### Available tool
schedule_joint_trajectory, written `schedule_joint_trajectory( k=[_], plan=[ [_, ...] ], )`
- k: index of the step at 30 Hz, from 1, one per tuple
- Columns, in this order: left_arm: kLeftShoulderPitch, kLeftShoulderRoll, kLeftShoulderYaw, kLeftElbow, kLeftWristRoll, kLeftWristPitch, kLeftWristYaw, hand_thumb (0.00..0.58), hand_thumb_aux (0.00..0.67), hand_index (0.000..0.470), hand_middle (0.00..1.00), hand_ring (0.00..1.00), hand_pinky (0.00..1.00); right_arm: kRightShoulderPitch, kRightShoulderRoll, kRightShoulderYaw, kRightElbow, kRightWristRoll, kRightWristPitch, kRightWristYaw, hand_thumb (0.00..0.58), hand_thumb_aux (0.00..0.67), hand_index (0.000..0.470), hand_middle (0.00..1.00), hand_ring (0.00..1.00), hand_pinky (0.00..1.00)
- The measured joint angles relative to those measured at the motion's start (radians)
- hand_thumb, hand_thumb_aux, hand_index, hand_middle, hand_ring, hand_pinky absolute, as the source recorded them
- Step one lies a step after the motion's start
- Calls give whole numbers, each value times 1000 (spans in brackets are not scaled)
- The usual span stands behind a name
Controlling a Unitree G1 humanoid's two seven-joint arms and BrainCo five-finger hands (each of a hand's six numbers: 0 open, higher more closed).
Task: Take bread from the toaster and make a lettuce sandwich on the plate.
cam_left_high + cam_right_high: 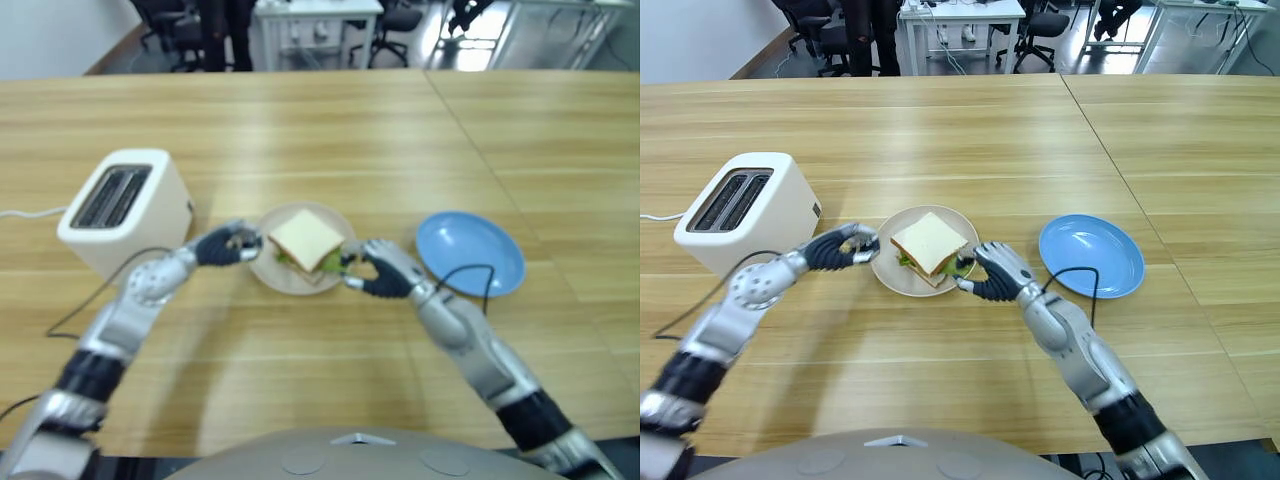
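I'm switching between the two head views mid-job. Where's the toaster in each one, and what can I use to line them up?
Left eye view: the toaster sits at the left, slightly above mid-height.
Right eye view: the toaster sits at the left too, closer to the picture's left edge.
Shared landmark: the sandwich on the tan plate, just right of the toaster in both.

A sandwich of white bread over green lettuce [930, 243] lies on a round beige plate [902, 281] between both robot hands. The left robot hand [840, 247], fingers curled, is at the plate's left rim. The right robot hand [995, 275], also curled, is at its right rim by the lettuce. A white two-slot toaster [745, 210] stands just beyond the left robot hand, and a round blue plate [1090, 255] lies near the right robot hand's outer side, all on the light wooden tabletop [940, 130].
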State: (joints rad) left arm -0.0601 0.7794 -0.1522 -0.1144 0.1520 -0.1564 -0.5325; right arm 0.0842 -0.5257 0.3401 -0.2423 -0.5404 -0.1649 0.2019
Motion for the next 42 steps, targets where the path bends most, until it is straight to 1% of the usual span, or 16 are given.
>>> schedule_joint_trajectory(
  k=[3,8,12,19,27,28,29,30,31,32,33,34,35,36,39,42],
  plan=[
    [146,130,6,-69,47,45,-99,580,670,460,1000,1000,1000,106,-39,36,-49,16,64,136,580,670,460,1000,1000,1000],
    [172,113,-62,-49,113,95,-148,580,670,460,1000,1000,1000,76,8,119,22,-16,87,191,580,670,460,1000,1000,1000],
    [83,28,-150,65,207,135,-141,580,670,460,1000,1000,1000,-59,85,195,203,-84,58,162,580,670,460,1000,1000,1000],
    [-141,-75,-236,286,360,150,-90,580,670,460,1000,1000,1000,-356,198,260,585,-208,7,-44,580,670,460,1000,1000,1000],
    [-400,-252,-312,623,524,149,151,580,670,460,1000,1000,1000,-649,308,308,1023,-290,-60,-308,580,670,460,1000,1000,1000],
    [-425,-282,-319,669,543,149,214,569,578,397,1000,1000,1000,-676,314,312,1070,-294,-68,-350,580,670,460,890,890,890],
    [-436,-300,-321,691,551,150,249,569,578,397,1000,1000,1000,-691,318,313,1093,-296,-71,-374,580,670,460,890,890,890],
    [-450,-322,-320,721,555,151,293,458,363,249,1000,1000,1000,-704,320,315,1108,-305,-74,-408,464,370,254,0,0,0],
    [-458,-335,-320,738,557,153,320,458,363,249,1000,1000,1000,-712,322,317,1116,-312,-76,-428,0,0,0,0,0,0],
    [-465,-352,-315,764,551,155,354,458,363,249,1000,1000,1000,-720,321,318,1117,-319,-82,-458,0,0,0,0,0,0],
    [-463,-360,-308,774,547,156,367,205,131,90,816,816,816,-719,319,319,1116,-321,-88,-472,0,0,0,0,0,0],
    [-455,-361,-301,774,537,156,379,0,0,0,510,510,510,-712,311,319,1103,-322,-94,-480,0,0,0,0,0,0],
    [-441,-360,-283,768,523,157,389,0,0,0,180,180,180,-698,297,319,1079,-322,-103,-486,0,0,0,0,0,0],
    [-417,-355,-249,741,497,160,397,0,0,0,0,0,0,-670,273,315,1033,-318,-110,-487,0,0,0,0,0,0],
    [-344,-331,-145,627,416,136,427,0,0,0,0,0,0,-570,208,272,899,-284,-131,-475,0,0,0,0,0,0],
    [-265,-389,55,382,202,75,469,0,0,0,0,0,0,-433,154,169,696,-151,-146,-401,0,0,0,0,0,0]
  ],
)
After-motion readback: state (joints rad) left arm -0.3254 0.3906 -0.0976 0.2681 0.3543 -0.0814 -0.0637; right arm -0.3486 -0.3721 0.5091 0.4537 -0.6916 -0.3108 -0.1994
